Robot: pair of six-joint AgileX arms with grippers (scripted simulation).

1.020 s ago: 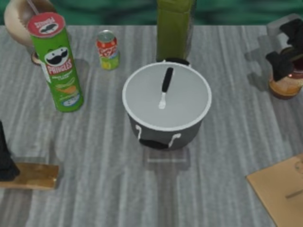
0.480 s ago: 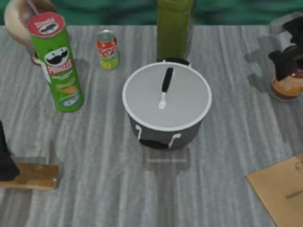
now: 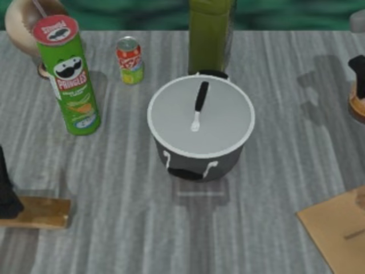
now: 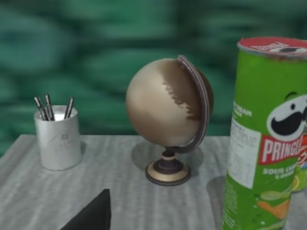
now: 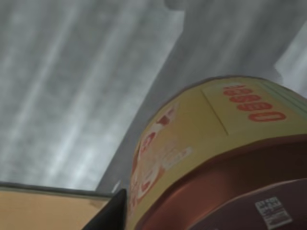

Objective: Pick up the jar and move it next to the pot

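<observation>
Right claw (image 3: pixel 358 71) clamped on the jar (image 3: pixel 357 105), well right of the pot (image 3: pixel 201 128), off the desk (image 3: pixel 114 171); left claw's state untellable.

Both AgileX grippers are plain matte black: left gripper (image 3: pixel 5 191) blocky, right gripper (image 3: pixel 358 71) angular, unmarked.

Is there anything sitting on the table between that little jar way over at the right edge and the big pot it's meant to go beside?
Nothing visible does. The jar is at the top view's right edge with the right gripper over it, and the grey table between it and the pot is bare. The tan board lies nearer the camera, off that line.
</observation>
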